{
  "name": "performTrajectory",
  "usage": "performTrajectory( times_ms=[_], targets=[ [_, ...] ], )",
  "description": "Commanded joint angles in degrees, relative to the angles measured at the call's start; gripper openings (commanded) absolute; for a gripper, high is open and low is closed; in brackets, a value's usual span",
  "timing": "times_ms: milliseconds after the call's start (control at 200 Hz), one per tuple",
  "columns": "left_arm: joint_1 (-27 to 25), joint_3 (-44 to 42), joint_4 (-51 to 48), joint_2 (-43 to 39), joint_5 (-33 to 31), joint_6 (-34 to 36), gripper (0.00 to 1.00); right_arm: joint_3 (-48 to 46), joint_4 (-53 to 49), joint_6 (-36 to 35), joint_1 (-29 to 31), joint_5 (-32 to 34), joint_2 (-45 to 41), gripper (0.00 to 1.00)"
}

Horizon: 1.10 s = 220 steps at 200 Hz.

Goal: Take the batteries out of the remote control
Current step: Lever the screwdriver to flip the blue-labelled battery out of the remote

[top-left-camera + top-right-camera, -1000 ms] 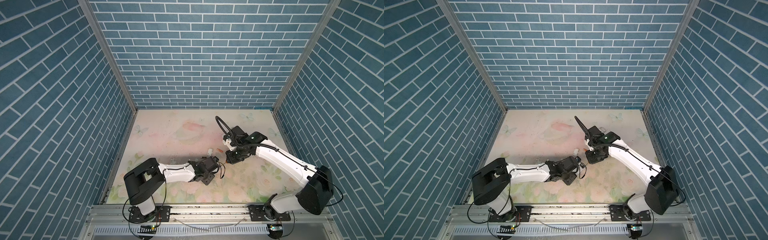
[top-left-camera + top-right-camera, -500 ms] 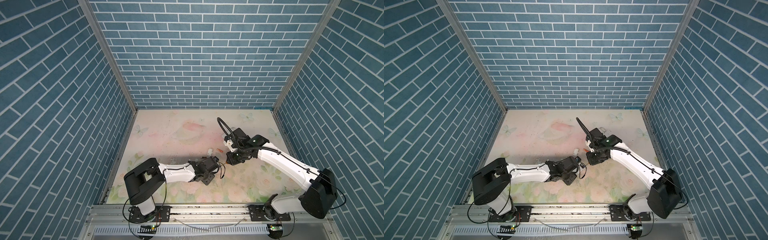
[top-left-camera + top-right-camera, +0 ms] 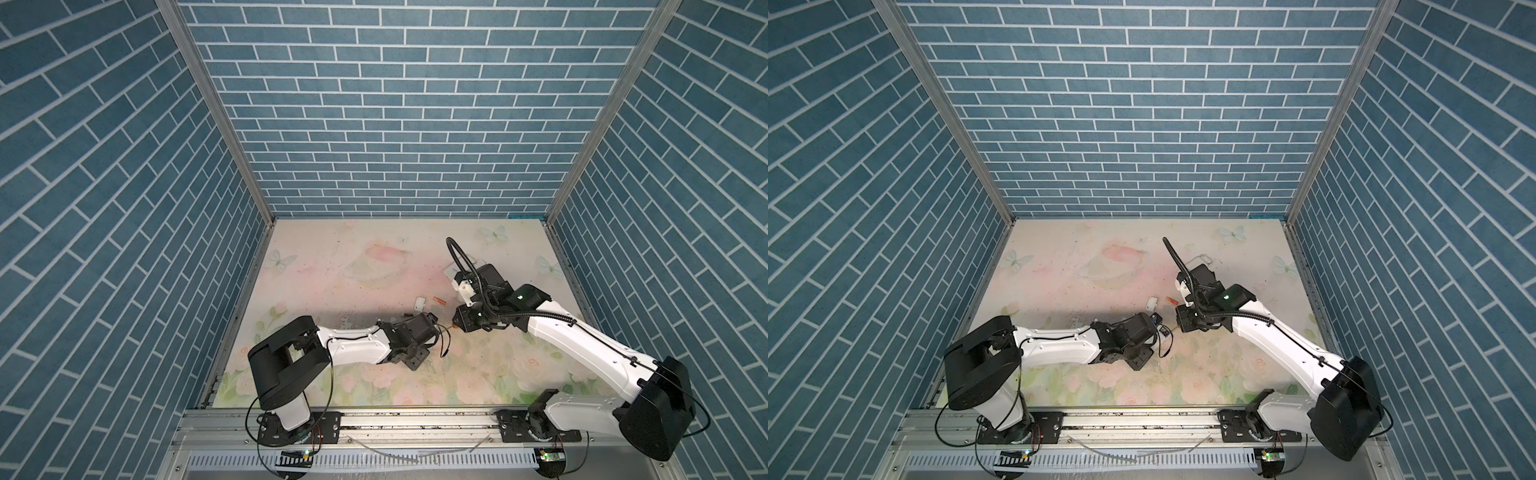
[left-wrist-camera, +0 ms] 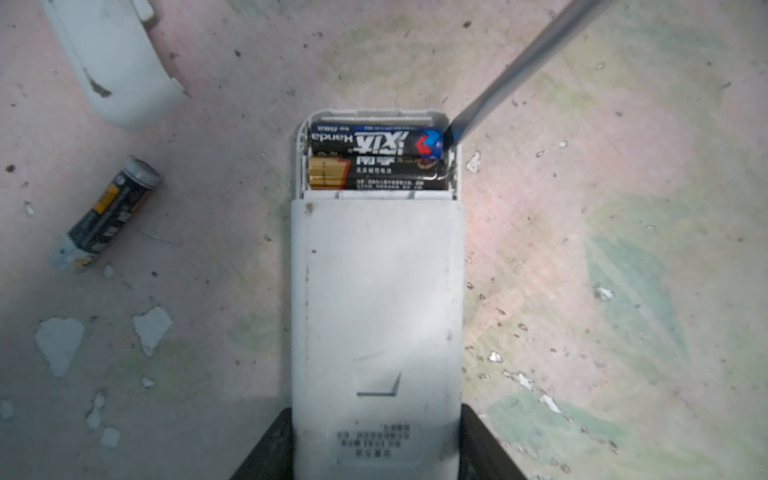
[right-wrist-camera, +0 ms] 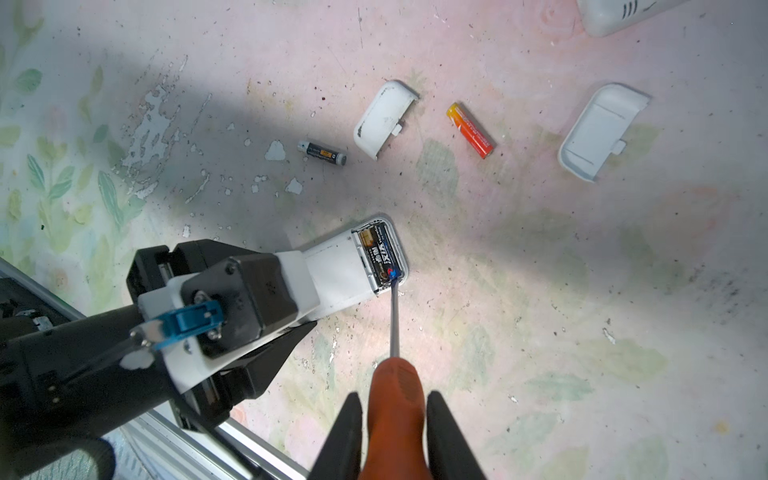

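Four batteries on record. Two sit side by side in the open compartment at the end of the white remote control (image 4: 376,311), lying crosswise. The black-and-blue battery (image 4: 374,142) is against the end wall, and the black-and-gold battery (image 4: 374,172) touches it on the inner side. Two lie loose and flat on the worktop (image 5: 540,291), apart from each other. These are a dark battery (image 5: 322,153) with a yellow band and grey cap, near the remote control, and an orange battery (image 5: 469,130), yellow at one end, further off.

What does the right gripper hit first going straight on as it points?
The right gripper holds the screwdriver, whose tip sits at the blue-ended battery in the remote: likely that battery first; contact unclear.
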Motion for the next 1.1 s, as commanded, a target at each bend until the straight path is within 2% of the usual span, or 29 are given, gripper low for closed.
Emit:
performTrajectory(
  times_ms=[0,315,1095],
  targets=[
    [-1.29,-3.10,-2.98,6.70,6.19,0.57,0.34,-3.02,13.44,2.25,0.45,-4.64,0.23,0.00],
    [-1.32,-3.20,-2.81,7.05,6.46,0.57,0.34,-6.56,18.48,2.26,0.53,-5.92,-3.82,0.00],
    [-1.28,-2.77,-2.69,7.79,6.81,1.05,0.32,-2.86,18.33,0.50,0.54,-6.66,-5.34,0.00]
  ],
)
